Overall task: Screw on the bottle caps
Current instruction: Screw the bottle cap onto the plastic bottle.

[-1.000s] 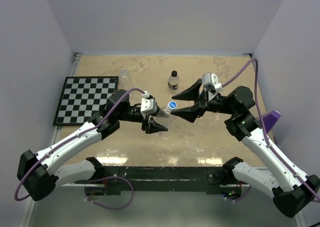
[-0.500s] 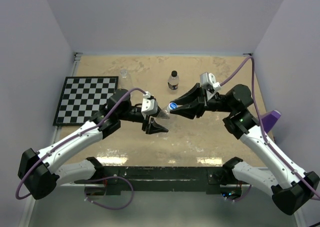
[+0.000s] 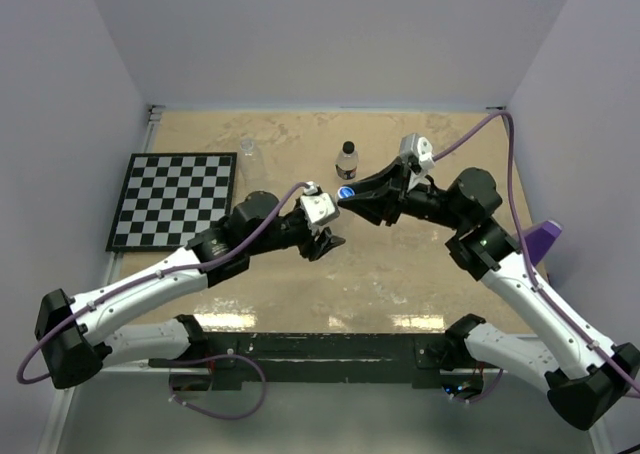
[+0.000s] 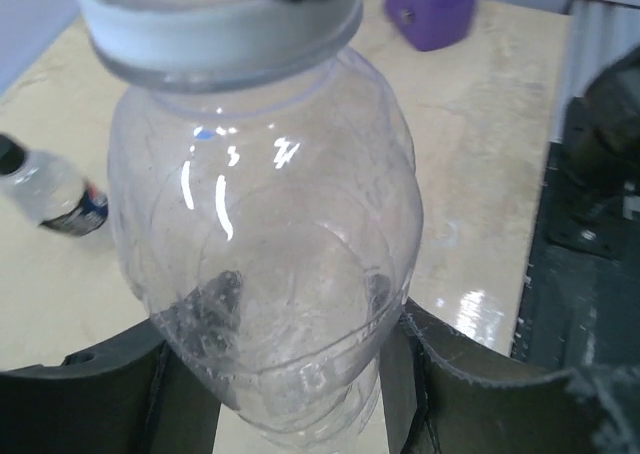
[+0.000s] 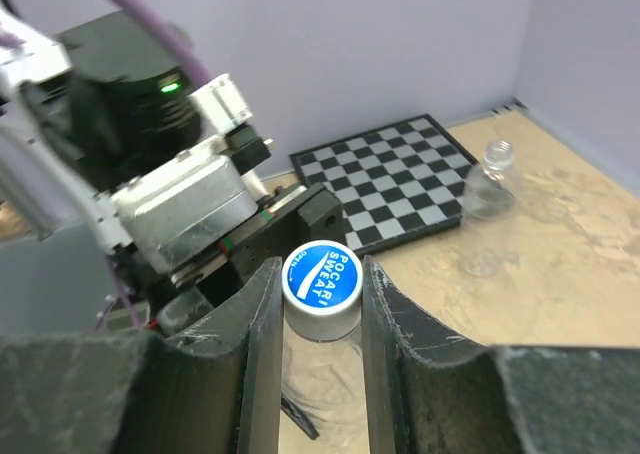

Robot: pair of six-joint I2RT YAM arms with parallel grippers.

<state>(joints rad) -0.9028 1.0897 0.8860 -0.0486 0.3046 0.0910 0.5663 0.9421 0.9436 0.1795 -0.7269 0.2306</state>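
My left gripper (image 4: 285, 369) is shut on the lower body of a clear bottle (image 4: 270, 224), held off the table between the arms. The bottle's blue cap (image 5: 322, 277) with white lettering sits on its neck. My right gripper (image 5: 320, 279) is shut on that cap, one finger against each side. From above, the cap (image 3: 346, 192) shows at the right gripper's (image 3: 347, 197) tips, just right of the left gripper (image 3: 326, 230). A second bottle with a black cap (image 3: 346, 160) stands behind them. A third, uncapped clear bottle (image 3: 247, 149) stands at the far left.
A black-and-white chessboard (image 3: 175, 199) lies on the left of the tan table. A purple object (image 3: 542, 240) sits at the right edge, beside the right arm. White walls enclose the table on three sides.
The right gripper's jaws have closed from wide open onto the blue cap. Both grippers, with the bottle, have shifted slightly toward the far side, and the left arm has reached further right.
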